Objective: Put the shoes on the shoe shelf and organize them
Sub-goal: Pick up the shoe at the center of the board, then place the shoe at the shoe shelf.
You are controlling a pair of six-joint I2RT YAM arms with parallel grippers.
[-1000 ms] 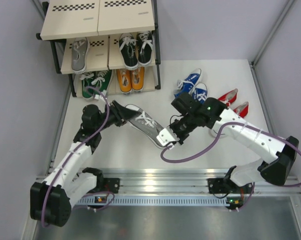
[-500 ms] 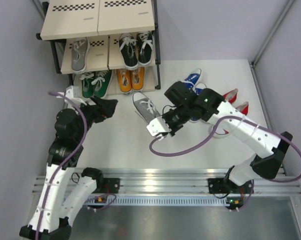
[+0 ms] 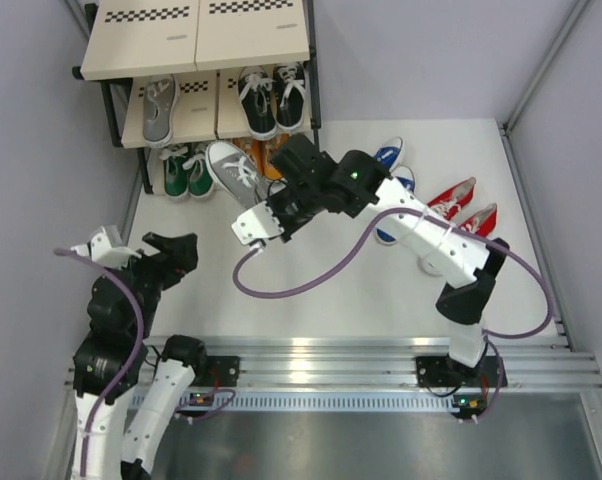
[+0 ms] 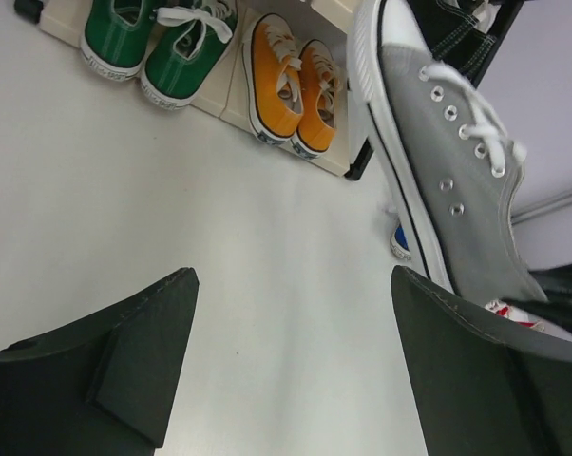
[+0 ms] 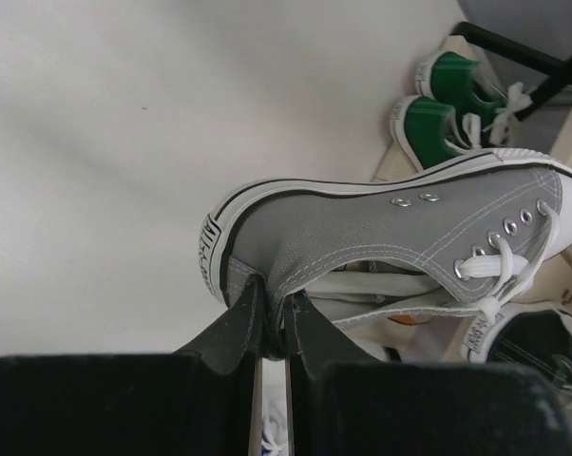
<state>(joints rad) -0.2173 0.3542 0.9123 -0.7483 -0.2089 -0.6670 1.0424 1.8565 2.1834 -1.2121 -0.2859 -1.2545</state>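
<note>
Wrist view alone shows right gripper (image 5: 272, 299) pinching grey sneaker (image 5: 362, 228)

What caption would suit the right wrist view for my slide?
Right fingers pinch the grey sneaker by its collar, green sneakers beyond.

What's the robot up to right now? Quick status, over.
Left pincer open, empty. Right pincer shut on grey shoe, held up before the shoe shelf. Spot beside its shelved grey mate looks free.
</note>
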